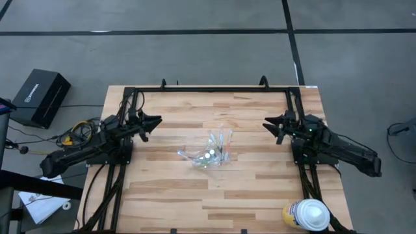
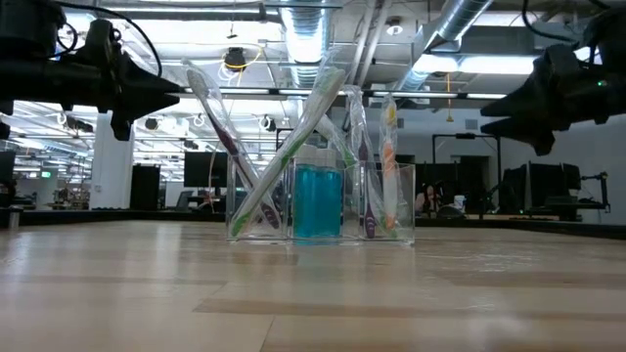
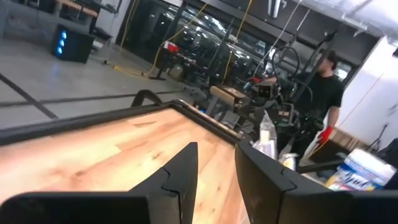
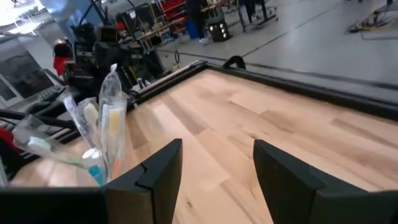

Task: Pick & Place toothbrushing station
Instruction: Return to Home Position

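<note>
The toothbrushing station stands on its base near the middle of the wooden table: a small clear cup holding several thin toothbrushes that lean on its rim, and small bottles of blue liquid. It also shows in the wrist views. My left gripper hovers to its left, open and pointing level toward the table's middle. My right gripper hovers to its right, also open. Neither has anything between its fingers.
A large white-and-yellow round container stands at the table's near right corner. A black frame runs along the far edge. A black box sits on the floor at the left. A person stands beyond the table.
</note>
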Available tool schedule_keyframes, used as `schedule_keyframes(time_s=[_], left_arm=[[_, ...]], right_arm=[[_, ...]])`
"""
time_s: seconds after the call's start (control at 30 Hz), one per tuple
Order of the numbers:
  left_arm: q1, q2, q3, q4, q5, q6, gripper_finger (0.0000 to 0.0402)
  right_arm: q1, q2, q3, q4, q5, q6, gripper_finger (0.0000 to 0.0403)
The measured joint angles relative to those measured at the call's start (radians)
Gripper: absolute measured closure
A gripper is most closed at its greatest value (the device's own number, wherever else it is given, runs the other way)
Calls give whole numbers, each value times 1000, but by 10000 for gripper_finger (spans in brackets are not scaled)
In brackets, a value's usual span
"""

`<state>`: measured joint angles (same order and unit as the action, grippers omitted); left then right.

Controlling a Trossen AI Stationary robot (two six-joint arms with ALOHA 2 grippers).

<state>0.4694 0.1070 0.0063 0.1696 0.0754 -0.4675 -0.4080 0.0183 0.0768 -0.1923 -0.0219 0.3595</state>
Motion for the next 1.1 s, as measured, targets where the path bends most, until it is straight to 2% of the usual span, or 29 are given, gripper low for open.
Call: schedule_keyframes(time_s=[0.17, 0.53, 0.8, 0.9, 1.0, 1.1], left_arm=[[0, 7, 0, -3, 9, -88, 300], [0, 7, 0, 8, 10, -91, 300], [-23, -107, 0, 39, 7, -92, 300], [-70, -107, 0, 106, -26, -91, 300], [-128, -107, 0, 101, -26, -91, 300], [-189, -107, 0, 103, -26, -91, 300]], right_arm=[[12, 1, 0, -2, -3, 31, 215], [15, 1, 0, -1, -3, 34, 216], [46, -14, -3, 14, -1, 34, 211], [85, -14, -3, 12, -3, 34, 211], [131, -14, -6, 22, -3, 34, 213], [181, -14, -33, 111, -3, 34, 215]])
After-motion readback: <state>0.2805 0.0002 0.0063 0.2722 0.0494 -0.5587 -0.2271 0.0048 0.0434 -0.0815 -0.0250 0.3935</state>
